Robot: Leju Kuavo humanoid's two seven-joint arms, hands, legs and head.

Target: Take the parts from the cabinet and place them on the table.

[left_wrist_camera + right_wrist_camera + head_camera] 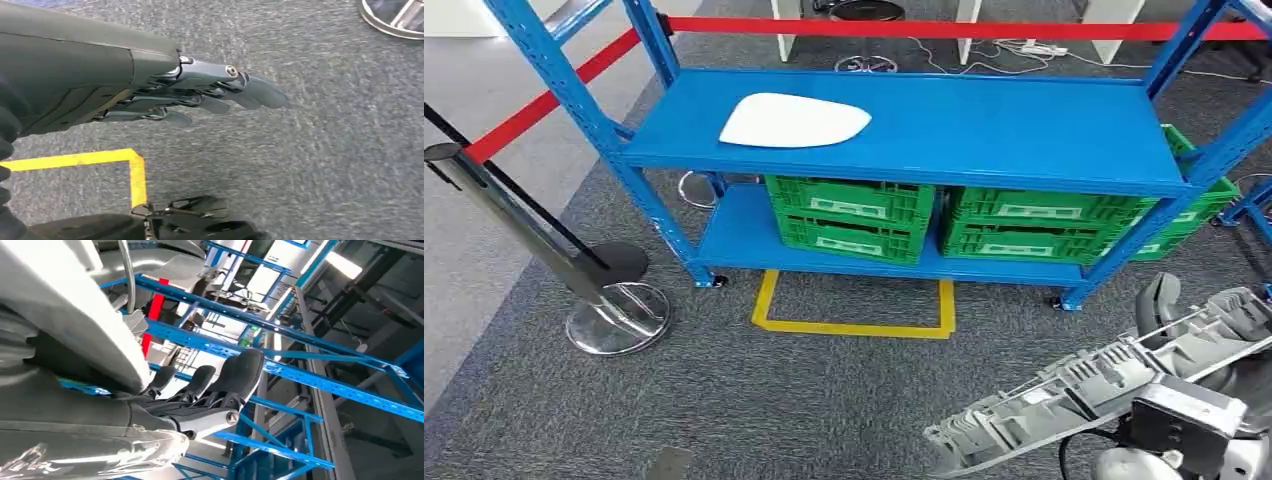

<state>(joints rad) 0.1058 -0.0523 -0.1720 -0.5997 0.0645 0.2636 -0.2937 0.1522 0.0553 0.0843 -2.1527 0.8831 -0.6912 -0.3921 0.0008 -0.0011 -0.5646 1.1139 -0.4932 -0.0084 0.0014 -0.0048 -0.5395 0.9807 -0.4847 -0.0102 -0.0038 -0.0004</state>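
Note:
A flat white part (792,120) lies on the left of the top shelf of the blue rack (1024,135). At the lower right, my right hand (1172,305) holds a long grey ribbed part (1044,400) that points toward the lower middle of the head view. In the right wrist view the same grey part (75,305) lies across my right hand (210,385), whose dark fingers reach out beyond it. My left hand (200,95) hangs over the grey carpet with its fingers stretched out and nothing in it.
Green crates (849,215) (1034,225) fill the rack's lower shelf. A yellow floor marking (854,325) lies in front of the rack. A chrome stanchion base (619,318) with a leaning post stands at the left, and red barrier tape (944,28) runs behind.

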